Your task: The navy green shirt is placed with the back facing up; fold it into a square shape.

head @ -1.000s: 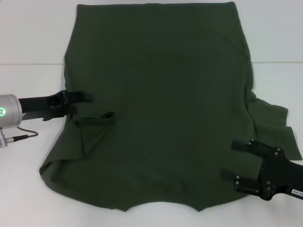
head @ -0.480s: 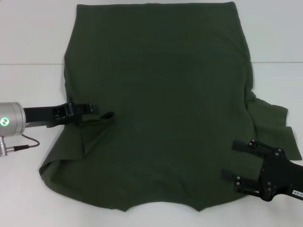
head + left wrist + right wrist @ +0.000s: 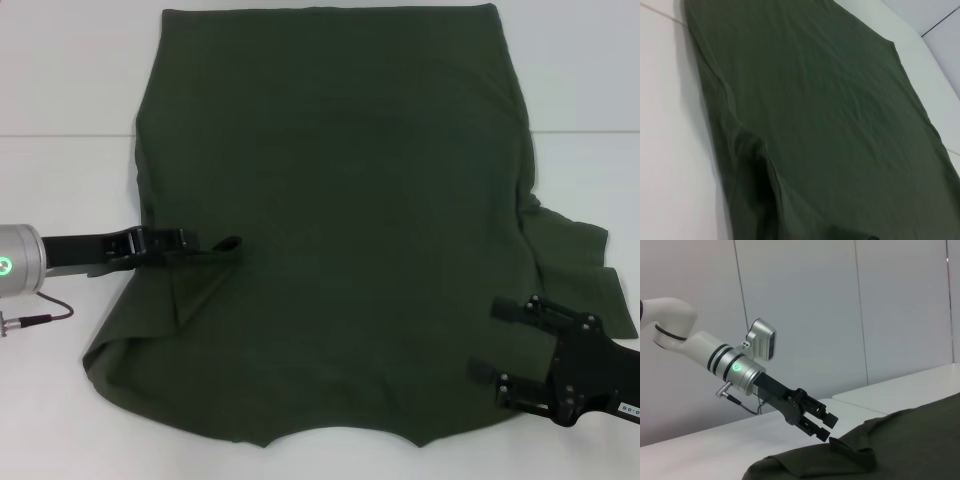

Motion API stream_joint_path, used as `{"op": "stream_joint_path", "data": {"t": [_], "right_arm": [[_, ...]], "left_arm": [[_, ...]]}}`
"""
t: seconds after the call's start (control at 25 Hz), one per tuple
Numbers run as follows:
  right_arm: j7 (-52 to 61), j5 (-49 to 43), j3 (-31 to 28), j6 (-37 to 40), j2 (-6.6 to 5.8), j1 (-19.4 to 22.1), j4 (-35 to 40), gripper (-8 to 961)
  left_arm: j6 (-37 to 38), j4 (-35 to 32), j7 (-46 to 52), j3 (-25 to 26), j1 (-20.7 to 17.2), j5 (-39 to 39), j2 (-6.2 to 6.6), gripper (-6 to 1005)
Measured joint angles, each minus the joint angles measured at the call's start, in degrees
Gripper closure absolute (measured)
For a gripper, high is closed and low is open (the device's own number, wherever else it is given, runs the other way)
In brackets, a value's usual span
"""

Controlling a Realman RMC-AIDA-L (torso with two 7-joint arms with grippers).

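Note:
The navy green shirt (image 3: 340, 200) lies spread on the white table, neckline at the near edge, its left sleeve folded in over the body. My left gripper (image 3: 188, 240) reaches in from the left, low at the shirt's left edge beside a raised fold (image 3: 228, 244). In the right wrist view the left gripper (image 3: 826, 426) has its fingers slightly apart just above the cloth (image 3: 890, 450), holding nothing. My right gripper (image 3: 497, 338) stands open over the shirt's near right part. The left wrist view shows only shirt fabric (image 3: 815, 110) and table.
The white table (image 3: 60, 380) shows bare on both sides of the shirt. The shirt's right sleeve (image 3: 575, 260) spreads out toward the right edge. A table seam (image 3: 70, 136) runs across behind.
My left gripper has moved nearer and slightly right, lowering and turning toward the raised fold at the shirt's left edge. The right gripper and the shirt have stayed put.

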State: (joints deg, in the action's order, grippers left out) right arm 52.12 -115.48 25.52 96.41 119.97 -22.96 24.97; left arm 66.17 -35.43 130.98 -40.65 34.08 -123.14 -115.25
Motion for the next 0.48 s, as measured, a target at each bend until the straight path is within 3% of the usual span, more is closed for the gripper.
{"op": "stream_joint_path", "data": {"t": [0.48], "right_arm": [[0.0, 0.0, 0.1, 0.0, 0.00, 0.0, 0.0, 97]], "left_arm": [[-1.0, -0.4, -4.3, -0.1, 0.4, -0.1, -1.29, 258]]}}
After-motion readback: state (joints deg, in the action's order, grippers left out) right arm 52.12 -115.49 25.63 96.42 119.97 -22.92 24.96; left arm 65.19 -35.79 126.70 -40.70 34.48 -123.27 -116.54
